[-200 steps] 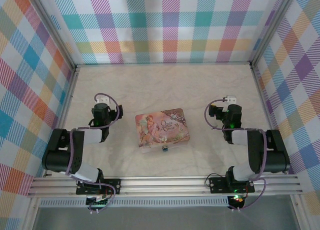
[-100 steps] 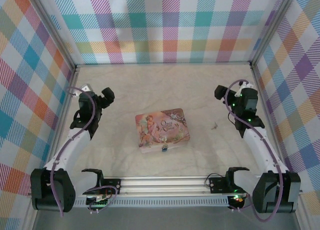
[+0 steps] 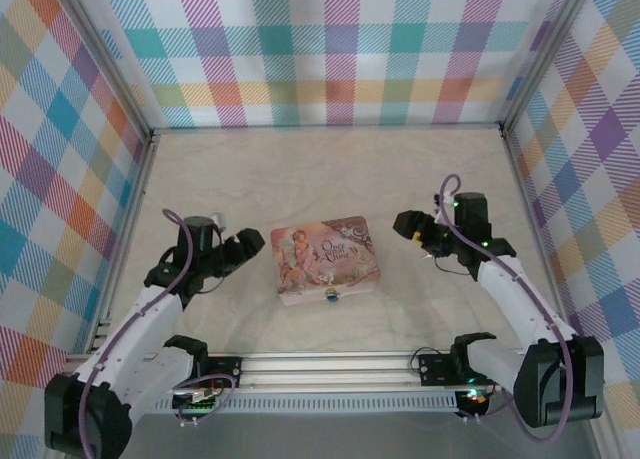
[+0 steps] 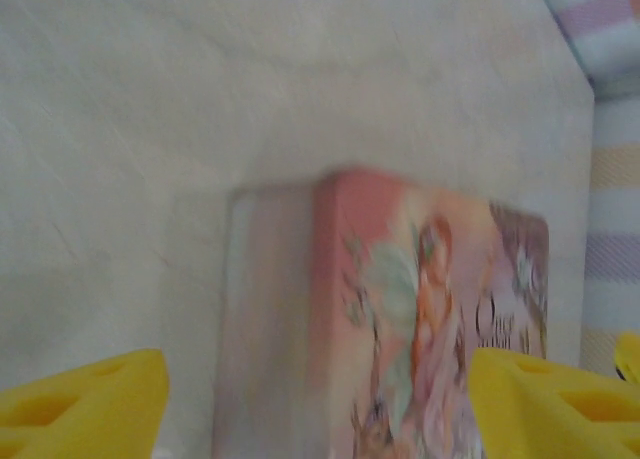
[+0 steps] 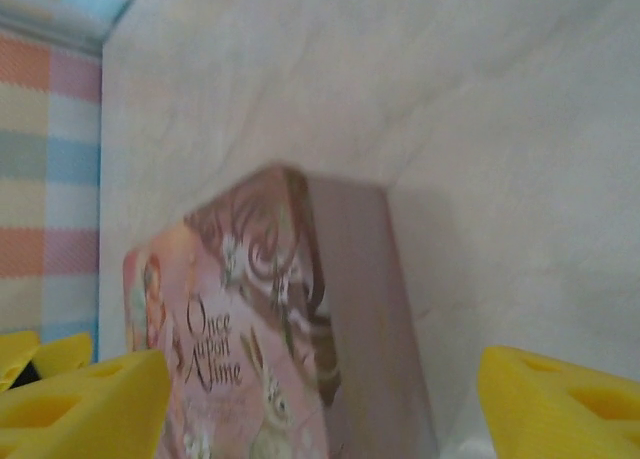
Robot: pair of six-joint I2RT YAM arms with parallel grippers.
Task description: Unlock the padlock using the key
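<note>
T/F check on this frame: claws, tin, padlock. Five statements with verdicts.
1. The pink tin lies between the left claw and the right claw. True.
2. The left claw is shut on the padlock. False: it is open, its yellow fingers wide apart, holding nothing.
3. The padlock sits at the tin's near edge, on the side toward the arm bases. True.
4. The tin's lid stands open. False: the lid is closed flat.
5. The right claw is open. True.
</note>
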